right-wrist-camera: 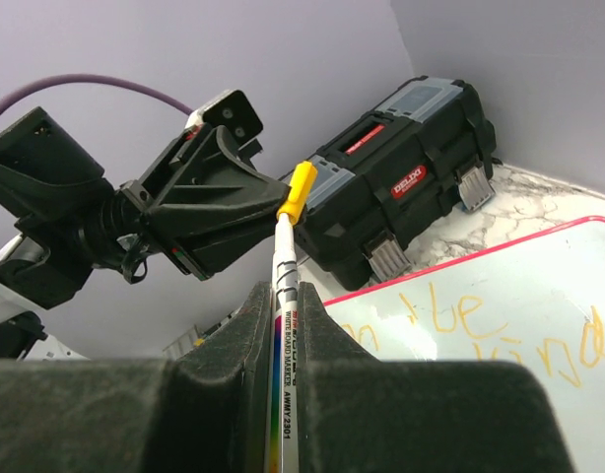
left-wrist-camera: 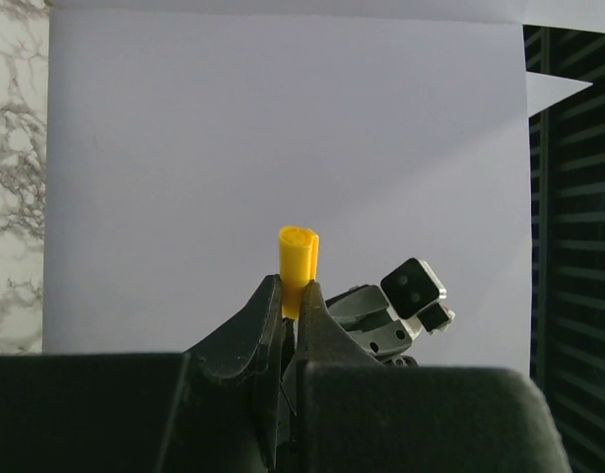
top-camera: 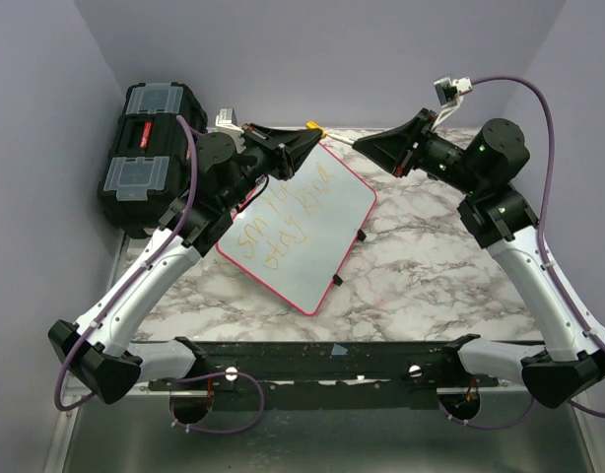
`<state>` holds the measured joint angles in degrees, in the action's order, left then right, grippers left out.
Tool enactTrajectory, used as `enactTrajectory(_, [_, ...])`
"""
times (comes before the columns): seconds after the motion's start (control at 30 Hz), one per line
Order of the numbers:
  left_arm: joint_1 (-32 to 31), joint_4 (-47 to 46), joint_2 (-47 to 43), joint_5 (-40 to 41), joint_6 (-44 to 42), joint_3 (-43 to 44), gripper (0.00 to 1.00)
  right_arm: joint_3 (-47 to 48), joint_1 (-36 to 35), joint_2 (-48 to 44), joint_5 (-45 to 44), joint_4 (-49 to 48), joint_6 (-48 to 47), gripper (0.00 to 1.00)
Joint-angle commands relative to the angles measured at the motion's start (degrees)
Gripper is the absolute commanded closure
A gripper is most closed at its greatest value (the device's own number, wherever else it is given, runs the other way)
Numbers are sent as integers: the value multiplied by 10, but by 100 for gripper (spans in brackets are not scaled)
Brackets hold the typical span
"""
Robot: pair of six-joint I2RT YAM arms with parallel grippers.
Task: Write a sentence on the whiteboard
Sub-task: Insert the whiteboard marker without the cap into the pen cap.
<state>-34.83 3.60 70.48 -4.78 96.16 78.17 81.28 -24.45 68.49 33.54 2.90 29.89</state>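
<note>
The whiteboard, white with a pink-red frame, lies tilted on the marble table, and the yellow handwritten sentence runs across it in two lines. Both arms hover above its far edge. My left gripper is shut on a yellow marker cap that sticks out past its tips. My right gripper is shut on a white whiteboard marker. The marker's far end meets the cap right at the left gripper. I cannot tell how far the cap sits on it. Part of the sentence shows below.
A black toolbox stands at the back left, close to the left arm and the board's corner; it also shows as the toolbox behind the marker. Lavender walls close in the back and sides. A black rail runs along the near edge.
</note>
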Motion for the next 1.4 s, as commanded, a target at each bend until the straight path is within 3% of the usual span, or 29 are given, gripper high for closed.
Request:
enactTrajectory(0.0, [2, 37, 2, -6, 35, 22, 100, 19, -4, 2, 20, -11, -11, 99])
enactTrajectory(1.37, [-25, 45, 17, 21, 46, 46, 100, 20, -4, 5, -28, 17, -30, 99])
